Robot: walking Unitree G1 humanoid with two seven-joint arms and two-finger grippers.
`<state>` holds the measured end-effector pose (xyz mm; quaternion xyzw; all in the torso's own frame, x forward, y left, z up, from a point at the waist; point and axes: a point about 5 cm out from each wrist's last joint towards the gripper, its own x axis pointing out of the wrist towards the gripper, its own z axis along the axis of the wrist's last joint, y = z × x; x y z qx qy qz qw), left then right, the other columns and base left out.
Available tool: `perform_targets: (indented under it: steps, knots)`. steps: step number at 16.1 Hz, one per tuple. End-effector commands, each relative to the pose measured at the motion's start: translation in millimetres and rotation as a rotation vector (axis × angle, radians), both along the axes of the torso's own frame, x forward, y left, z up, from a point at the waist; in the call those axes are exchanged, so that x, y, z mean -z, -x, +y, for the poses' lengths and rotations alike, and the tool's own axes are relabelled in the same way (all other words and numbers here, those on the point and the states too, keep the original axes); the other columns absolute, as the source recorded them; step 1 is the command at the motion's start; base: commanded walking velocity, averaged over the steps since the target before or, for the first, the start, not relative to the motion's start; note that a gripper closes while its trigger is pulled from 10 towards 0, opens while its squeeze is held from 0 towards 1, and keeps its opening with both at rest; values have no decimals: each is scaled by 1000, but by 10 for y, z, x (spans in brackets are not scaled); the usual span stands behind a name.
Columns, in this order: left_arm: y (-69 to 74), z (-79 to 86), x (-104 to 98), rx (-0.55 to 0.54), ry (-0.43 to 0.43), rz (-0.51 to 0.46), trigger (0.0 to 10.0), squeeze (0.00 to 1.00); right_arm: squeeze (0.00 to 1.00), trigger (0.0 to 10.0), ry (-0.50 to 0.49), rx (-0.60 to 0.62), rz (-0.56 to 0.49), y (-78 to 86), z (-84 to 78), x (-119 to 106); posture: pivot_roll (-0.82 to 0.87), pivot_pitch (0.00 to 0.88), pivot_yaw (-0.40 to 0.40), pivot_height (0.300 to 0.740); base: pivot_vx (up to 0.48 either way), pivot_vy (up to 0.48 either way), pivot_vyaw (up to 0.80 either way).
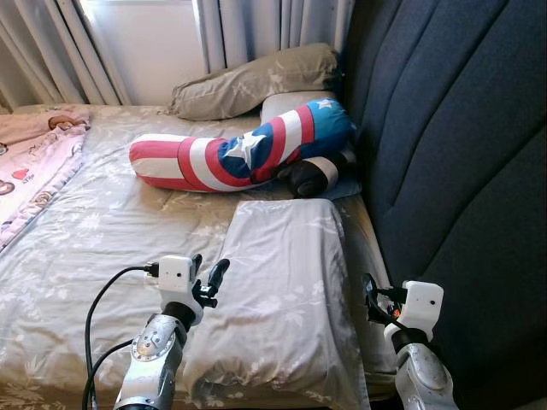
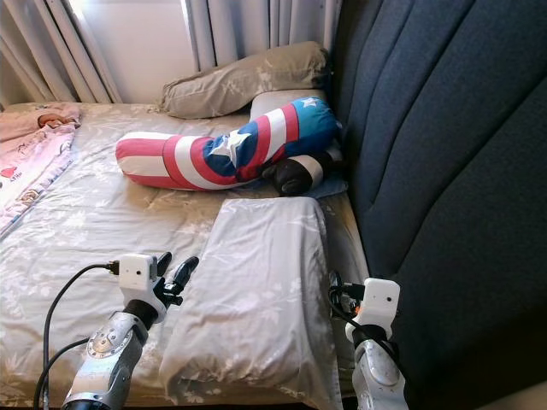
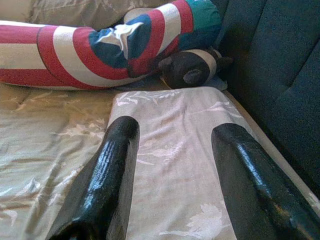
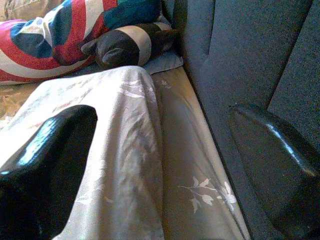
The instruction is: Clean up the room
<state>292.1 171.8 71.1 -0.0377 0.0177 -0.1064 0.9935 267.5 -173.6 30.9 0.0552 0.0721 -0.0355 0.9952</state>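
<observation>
Lying flat on the near end of the bed [image 1: 94, 231], a grey flowered pillow [image 1: 282, 290] sits just beside the dark padded headboard [image 1: 453, 154]. The left gripper [image 1: 208, 275] hovers at the pillow's left edge, fingers spread and empty; the right gripper [image 4: 165, 165] hangs between pillow and headboard, fingers parted. Beyond lie a red, white and blue bolster [image 1: 239, 149], a dark stuffed toy [image 1: 312, 175], another pillow [image 1: 256, 81], a pink blanket [image 1: 34, 158] and curtains [image 1: 256, 26].

Silver arms carry white camera blocks, black cables, and a glossy black-fingered left pincer [image 1: 209, 278] and right pincer [image 1: 371, 299].
</observation>
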Motion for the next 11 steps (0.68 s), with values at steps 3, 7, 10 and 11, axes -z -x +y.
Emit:
perform_targets:
  steps: [3,7,10,11]
  knots:
    - [-25,7,-50,-4,9,-13,10000,0,0,10000,-3,-3,13,-6,0,17,-29,32,-12,738,0,0,0]
    - [-25,10,-54,-3,10,-12,10000,0,0,10000,4,2,10,-6,-5,14,-30,36,-14,738,277,0,0]
    - [-23,8,-51,0,10,-10,10000,0,0,10000,7,3,12,-4,-13,15,-32,37,-14,738,303,0,0]
    - [-23,4,-50,1,10,-11,10000,0,0,10000,5,2,12,-2,-13,17,-32,36,-15,738,304,0,0]
